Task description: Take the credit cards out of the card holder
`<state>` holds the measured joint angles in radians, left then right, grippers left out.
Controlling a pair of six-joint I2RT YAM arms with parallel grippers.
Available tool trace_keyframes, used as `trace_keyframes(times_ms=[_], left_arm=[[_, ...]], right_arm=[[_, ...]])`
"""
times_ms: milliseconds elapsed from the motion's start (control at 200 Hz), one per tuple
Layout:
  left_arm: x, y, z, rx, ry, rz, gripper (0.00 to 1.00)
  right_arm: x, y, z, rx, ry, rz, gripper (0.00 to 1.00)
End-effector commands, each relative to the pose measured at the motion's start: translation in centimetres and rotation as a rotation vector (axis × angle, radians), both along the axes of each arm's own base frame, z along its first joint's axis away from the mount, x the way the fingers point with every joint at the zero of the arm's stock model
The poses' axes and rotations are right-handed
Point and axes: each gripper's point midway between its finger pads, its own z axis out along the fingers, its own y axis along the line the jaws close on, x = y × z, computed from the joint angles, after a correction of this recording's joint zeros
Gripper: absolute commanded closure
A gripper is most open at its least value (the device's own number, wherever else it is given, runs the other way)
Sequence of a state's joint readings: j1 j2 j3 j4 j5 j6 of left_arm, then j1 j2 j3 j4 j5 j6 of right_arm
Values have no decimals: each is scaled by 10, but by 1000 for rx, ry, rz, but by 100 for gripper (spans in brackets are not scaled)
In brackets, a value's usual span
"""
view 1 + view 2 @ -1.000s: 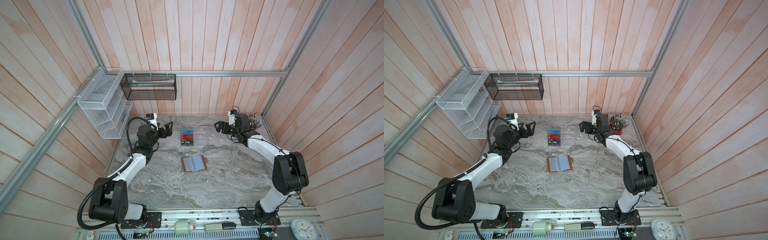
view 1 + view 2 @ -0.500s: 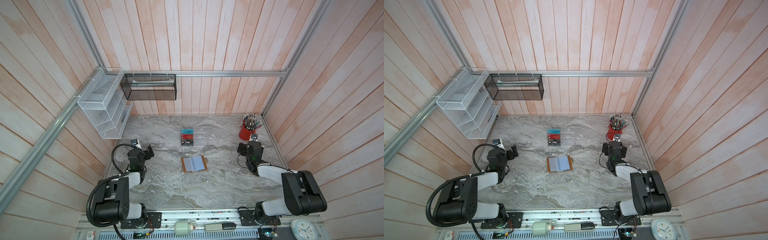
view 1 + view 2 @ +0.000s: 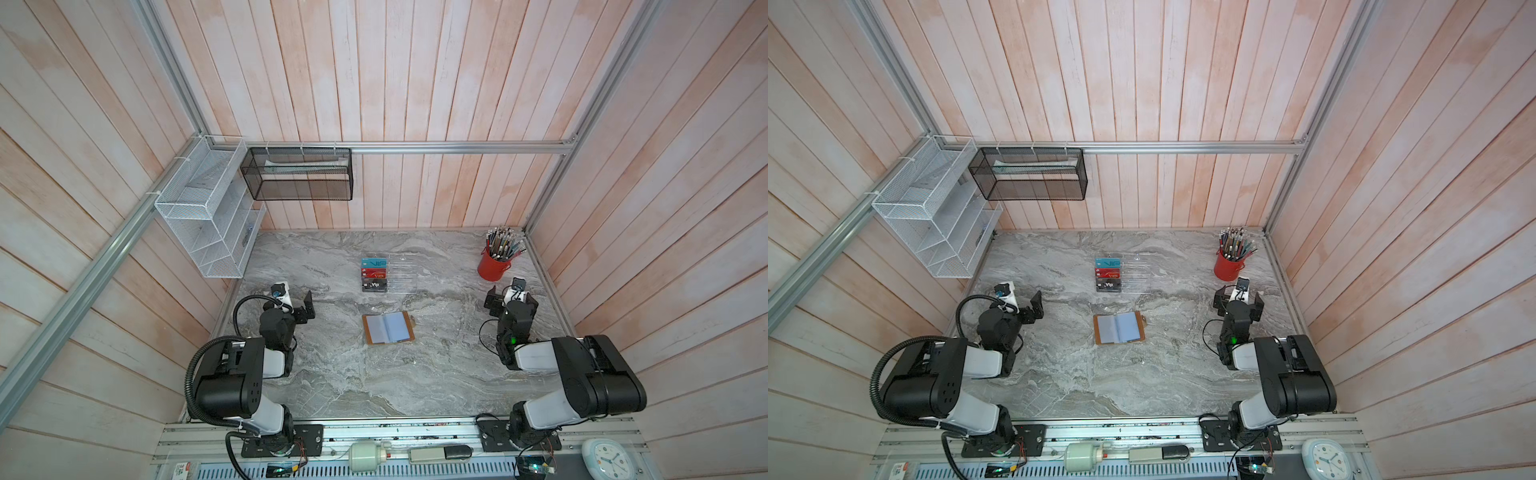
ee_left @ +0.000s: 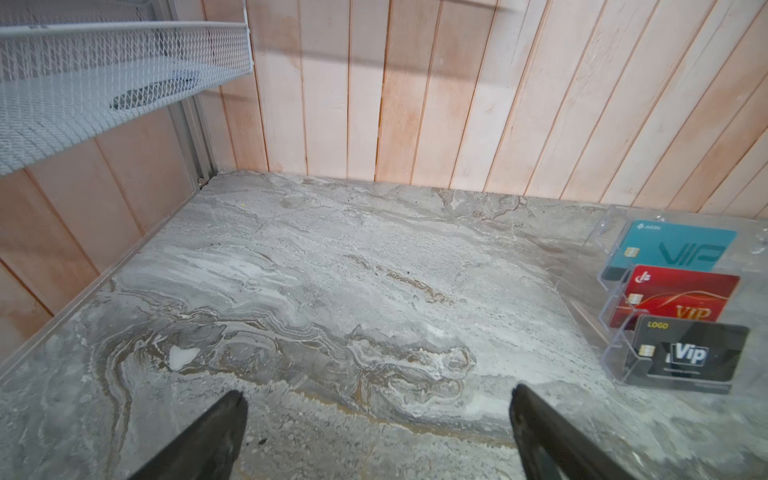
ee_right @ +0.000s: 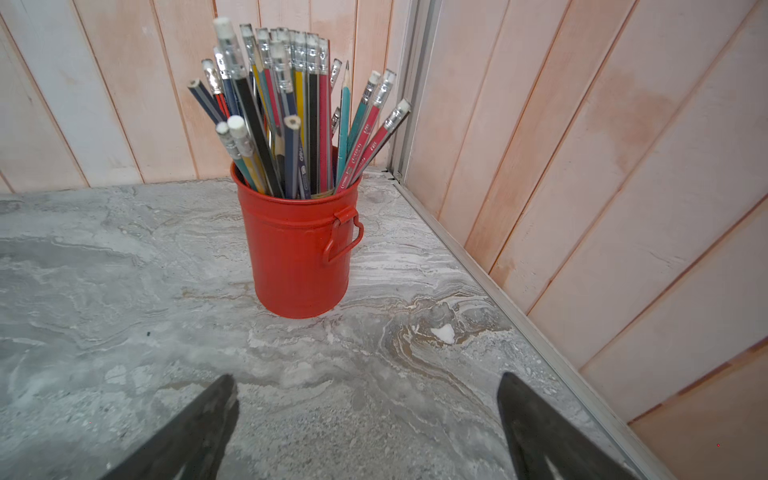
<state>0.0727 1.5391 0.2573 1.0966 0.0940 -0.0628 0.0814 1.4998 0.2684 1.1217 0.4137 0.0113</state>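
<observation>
Left fingers (image 4: pixel 208 440) spread wide, nothing between them, low over bare bench (image 4: pixel 332 291) by its left edge. Right fingers (image 5: pixel 199 428) equally wide and empty by the right edge, facing the red pencil tin (image 5: pixel 299 257) in the far right corner. Both sit well apart from the work. I read that as a parked pose, giving you a clear look at the middle.

Card holder (image 3: pixel 388 327) lies open and flat mid-bench, sleeves up. Spine runs near-to-far with a slight skew, long axis left-right, strap tab out on its right side. Sleeves look pale and empty, but you can't confirm that from this height.

Three credit cards (image 3: pixel 374 274) stand in the clear rack (image 3: pixel 401 272) beyond it, toward the far edge. Teal is rearmost, then red, black nearest. Long edges run left-right, faces toward the near edge. I'd call extraction done.
</observation>
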Motion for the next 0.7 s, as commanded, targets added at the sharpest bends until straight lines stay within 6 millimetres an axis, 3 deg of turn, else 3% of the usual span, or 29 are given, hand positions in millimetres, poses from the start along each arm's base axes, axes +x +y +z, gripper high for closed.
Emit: trace_keyframes(times_ms=[0,90,230,370,470,695], left_arm=[[5,-3,15,21,-56,-19,0],[6,-3,15,20,-55,-18,0],[2,-1,15,22,-66,-4,0],[-7,-2,20,35,-105,9,0],[1,12,16,12,-68,84,0],[4,11,15,14,-58,89,0]], right_arm=[[-10,-1,8,59,-88,49,2],[-16,-4,16,50,-177,43,2],[-4,-8,4,90,-78,40,2],[-5,-9,5,90,-86,35,2],[-4,-9,4,89,-80,38,2],[-4,-8,4,88,-79,38,2]])
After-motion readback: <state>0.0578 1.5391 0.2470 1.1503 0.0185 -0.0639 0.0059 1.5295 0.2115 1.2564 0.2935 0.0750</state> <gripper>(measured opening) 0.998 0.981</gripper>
